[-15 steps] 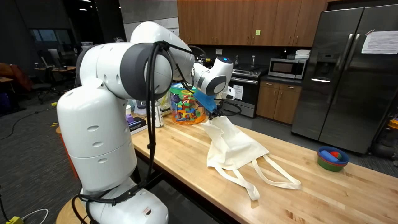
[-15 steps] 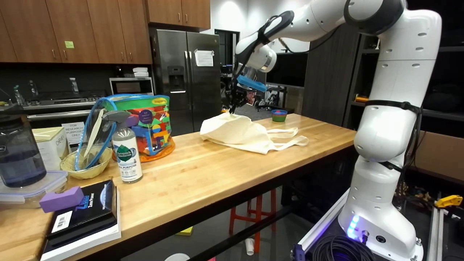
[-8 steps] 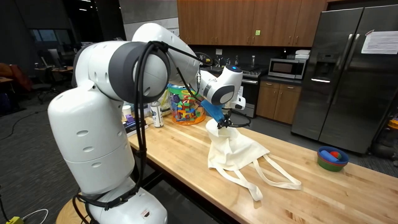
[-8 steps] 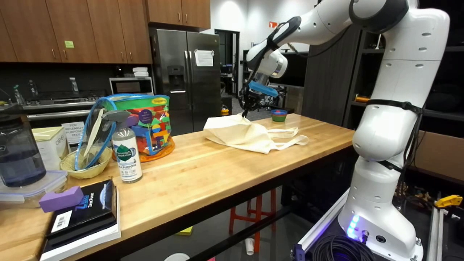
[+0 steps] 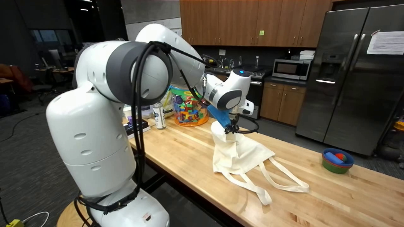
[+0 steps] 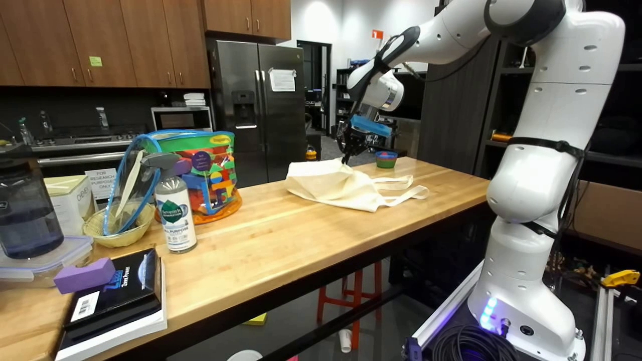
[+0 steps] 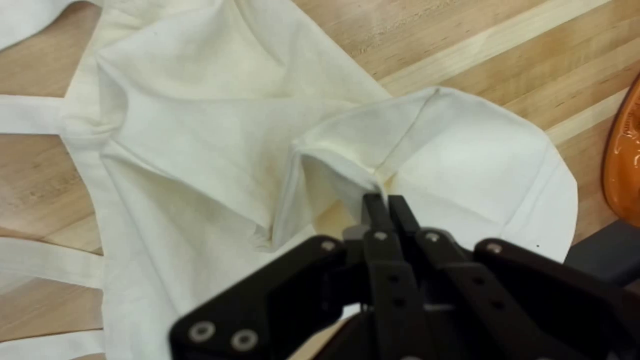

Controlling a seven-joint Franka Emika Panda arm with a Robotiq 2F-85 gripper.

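Observation:
A cream cloth tote bag lies on the wooden table, its straps trailing toward the right in both exterior views. My gripper is shut on a thin fold of the bag's cloth, which shows between the fingertips in the wrist view. The bag's end near the grip is lifted and bulges up, with creases running away from the pinch. In an exterior view the tips of the gripper meet the top of the raised cloth. Black linkages hide part of the bag in the wrist view.
A clear zip container of colourful blocks stands behind the bag. Nested bowls holding small items sit farther along the table. A spray bottle, a wicker basket and a black box with a purple block occupy the opposite end.
My gripper has moved right in both exterior views, pulling the held cloth with it. The bag's raised end is still held up, and the straps have slid slightly.

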